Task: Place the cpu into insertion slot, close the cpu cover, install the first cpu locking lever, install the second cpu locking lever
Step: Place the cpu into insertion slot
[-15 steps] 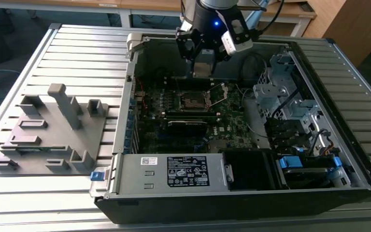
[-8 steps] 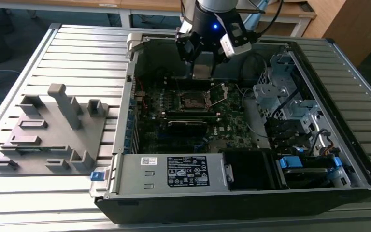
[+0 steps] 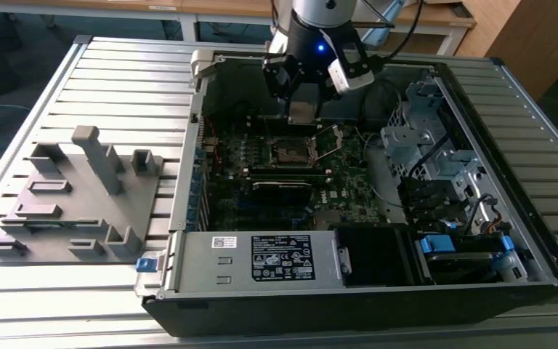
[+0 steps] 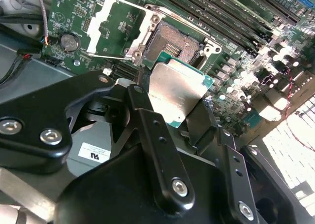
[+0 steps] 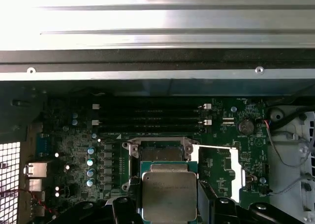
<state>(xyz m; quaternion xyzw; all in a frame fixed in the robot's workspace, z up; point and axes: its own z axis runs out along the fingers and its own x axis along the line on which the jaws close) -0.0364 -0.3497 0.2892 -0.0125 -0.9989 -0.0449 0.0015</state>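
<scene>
The cpu (image 4: pixel 179 88) was a thin, stiff square with a dull grey metal face on a green-edged base. I judged it light but unforgiving. The metal looked slick, and I would not have trusted its underside or the socket to stand a scrape or a tilted drop. Its edges were the only sensible place to take it, and that was where it was held. The gripper (image 5: pixel 167 208) had its jaws drawn in on two opposite edges, no wider than the chip itself. The face was left bare between the black fingers (image 4: pixel 145 111).

In both wrist views the cpu hung clear of the board, roughly flat. It overlapped one rim of the insertion slot (image 5: pixel 160 152) rather than sitting in it, and the slot's dark centre lay uncovered. The cpu cover (image 4: pixel 115 22) stood swung open to one side of the slot, so I judged the way down unobstructed.

In the exterior view the gripper hovered over the green motherboard (image 3: pixel 259 200), a little to the far side of the slot, inside the open computer case (image 3: pixel 357 313). The grey power supply box (image 3: pixel 259 258) lay along the case's near side. The case rested on a slatted metal surface (image 3: pixel 114 73). A grey fixture block (image 3: pixel 75 196) sat on the exterior view's left, well apart from the work.
</scene>
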